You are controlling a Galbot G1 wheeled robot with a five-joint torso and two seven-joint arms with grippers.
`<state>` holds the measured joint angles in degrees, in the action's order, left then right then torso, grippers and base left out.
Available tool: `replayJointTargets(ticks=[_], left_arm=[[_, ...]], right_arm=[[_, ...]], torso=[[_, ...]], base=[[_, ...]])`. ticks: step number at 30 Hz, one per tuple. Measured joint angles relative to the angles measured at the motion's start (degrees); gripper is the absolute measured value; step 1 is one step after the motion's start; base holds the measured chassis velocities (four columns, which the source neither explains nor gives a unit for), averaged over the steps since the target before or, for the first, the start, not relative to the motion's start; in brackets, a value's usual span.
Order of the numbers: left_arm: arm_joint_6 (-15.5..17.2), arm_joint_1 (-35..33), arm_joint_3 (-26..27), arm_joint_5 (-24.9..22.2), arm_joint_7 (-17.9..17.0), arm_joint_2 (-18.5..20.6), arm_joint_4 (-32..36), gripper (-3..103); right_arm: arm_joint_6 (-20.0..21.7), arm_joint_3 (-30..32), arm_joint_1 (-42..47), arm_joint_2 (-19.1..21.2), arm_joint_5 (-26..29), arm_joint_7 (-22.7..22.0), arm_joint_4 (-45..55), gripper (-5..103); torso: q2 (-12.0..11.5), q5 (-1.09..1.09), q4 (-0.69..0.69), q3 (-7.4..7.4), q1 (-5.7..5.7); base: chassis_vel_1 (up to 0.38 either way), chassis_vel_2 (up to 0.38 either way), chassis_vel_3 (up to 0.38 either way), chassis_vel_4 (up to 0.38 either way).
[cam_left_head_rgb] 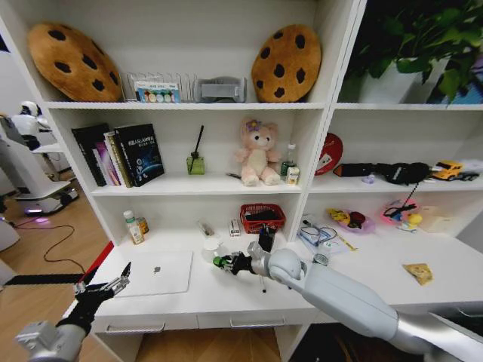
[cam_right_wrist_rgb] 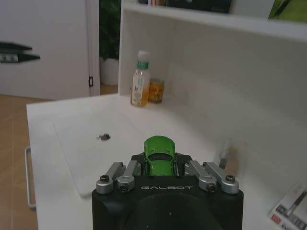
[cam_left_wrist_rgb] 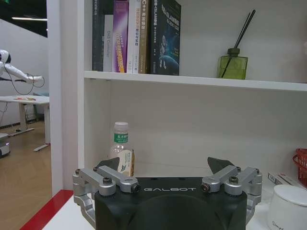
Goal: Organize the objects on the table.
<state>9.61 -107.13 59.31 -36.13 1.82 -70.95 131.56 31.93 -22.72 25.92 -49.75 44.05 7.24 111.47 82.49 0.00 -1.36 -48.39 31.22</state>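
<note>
- The right end effector (cam_left_head_rgb: 225, 262) is clamped on a small green toy car (cam_right_wrist_rgb: 159, 155), held above the middle of the bench (cam_left_head_rgb: 226, 294), just beside the silver laptop (cam_left_head_rgb: 155, 273).
- The laptop lies closed near the bench's left front edge.
- The left end effector (cam_left_head_rgb: 102, 288) hovers spread open, holding nothing, at the bench's front left corner.
- A tan snack packet (cam_left_head_rgb: 418, 272) lies toward the right end.

Bottle (cam_left_wrist_rgb: 121, 152) beyond spread fingers (cam_left_wrist_rgb: 221, 166)

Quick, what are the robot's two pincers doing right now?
Left pincer: open, holding nothing, at the table's left edge.
Right pincer: shut on the green toy car, above the table.
</note>
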Motion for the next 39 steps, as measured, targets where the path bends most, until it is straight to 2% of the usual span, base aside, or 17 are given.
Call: replayJointTargets(ticks=[2,3,5,6,8,9,11,12,13,14,17,18,22,26,29,33,39], left_arm=[[0.00,0.00,0.00,0.00,0.00,0.00,0.00,100],[0.00,0.00,0.00,0.00,0.00,0.00,0.00,100],[0.01,-0.01,0.00,0.00,0.02,0.00,0.00,100],[0.01,-0.01,0.00,0.00,0.02,0.00,0.00,100],[0.01,0.00,-0.01,0.00,0.07,0.01,0.00,100],[0.01,0.00,-0.01,0.00,0.07,0.01,0.00,100],[0.01,0.00,-0.01,0.00,0.07,0.00,0.00,100],[0.01,0.00,-0.01,0.00,0.07,0.00,0.00,100],[0.01,-0.01,-0.01,0.00,0.05,0.00,0.00,100],[0.01,-0.01,-0.01,0.00,0.05,0.00,0.00,100],[0.01,0.00,-0.01,0.00,0.03,0.01,0.00,100],[0.01,0.00,-0.01,0.00,0.03,0.01,0.00,100],[0.01,0.00,-0.01,0.00,0.02,0.00,0.00,100],[0.01,0.00,-0.01,0.00,0.02,0.00,0.00,100],[0.01,0.00,-0.01,0.00,-0.03,0.00,0.00,100],[0.00,0.00,-0.01,-0.01,-0.01,0.00,0.00,100],[0.00,0.00,-0.01,0.00,-0.01,0.00,0.00,100]], right_arm=[[-0.39,3.01,-2.26,-2.42,0.71,-4.07,0.80,34],[-0.39,3.01,-2.26,-2.42,0.71,-4.07,0.80,34],[-1.77,4.37,-6.43,-7.27,-0.63,-7.85,-3.01,34],[-1.77,4.37,-6.43,-7.27,-0.63,-7.85,-3.01,34],[-3.59,4.69,-10.79,-14.72,-3.92,-10.51,-10.38,34],[-3.59,4.69,-10.79,-14.72,-3.92,-10.51,-10.38,34],[-5.91,5.01,-14.35,-23.21,-8.40,-11.84,-20.84,34],[-5.91,5.01,-14.35,-23.21,-8.40,-11.84,-20.84,34],[-7.11,5.47,-15.97,-26.82,-10.68,-13.31,-27.05,34],[-7.11,5.47,-15.97,-26.82,-10.68,-13.31,-27.05,34],[-7.44,7.03,-18.51,-33.84,-12.42,-19.88,-37.10,34],[-7.44,7.03,-18.51,-33.84,-12.42,-19.88,-37.10,34],[-5.93,8.53,-19.69,-38.99,-10.83,-28.25,-41.39,34],[-5.31,9.53,-20.31,-41.19,-7.46,-33.21,-43.23,34],[-4.04,11.54,-21.31,-42.69,1.03,-38.44,-44.34,34],[-3.12,12.96,-21.73,-42.81,7.65,-42.96,-44.47,34],[-3.38,13.53,-21.82,-42.63,6.80,-44.10,-46.47,34]], torso=[[0.00,0.00,0.00,0.00,0.00],[0.00,0.00,0.00,0.00,0.00],[0.01,-0.01,0.00,0.00,0.00],[0.01,-0.01,0.00,0.00,0.00],[0.00,-0.01,0.02,0.00,0.00],[0.00,-0.01,0.02,0.00,0.00],[-0.01,-0.01,0.08,-0.01,0.01],[-0.01,-0.01,0.08,-0.01,0.01],[0.00,-0.03,0.06,-0.01,0.01],[0.00,-0.03,0.06,-0.01,0.01],[0.00,-0.02,0.00,-0.01,0.01],[0.00,-0.02,0.00,-0.01,0.01],[0.00,-0.01,0.02,0.00,0.01],[0.00,-0.02,0.02,0.00,0.01],[0.00,-0.01,0.00,0.00,0.01],[0.00,0.00,0.01,0.00,0.01],[0.00,0.00,0.01,0.00,0.01]], base=[[0.000,0.000,0.000,0.000],[0.000,0.000,0.000,0.000],[0.000,0.000,0.000,0.000],[0.000,0.000,0.000,0.000],[0.000,0.000,0.000,0.000],[0.000,0.000,0.000,0.000],[0.000,0.000,0.000,0.000],[0.000,0.000,0.000,0.000],[0.000,0.000,0.000,0.000],[0.000,0.000,0.000,0.000],[0.000,0.000,0.000,0.000],[0.000,0.000,0.000,0.000],[0.000,0.000,0.000,0.000],[0.000,0.000,0.000,0.000],[0.000,0.000,0.000,0.000],[0.000,0.000,0.000,0.000],[0.000,0.000,0.000,0.000]])
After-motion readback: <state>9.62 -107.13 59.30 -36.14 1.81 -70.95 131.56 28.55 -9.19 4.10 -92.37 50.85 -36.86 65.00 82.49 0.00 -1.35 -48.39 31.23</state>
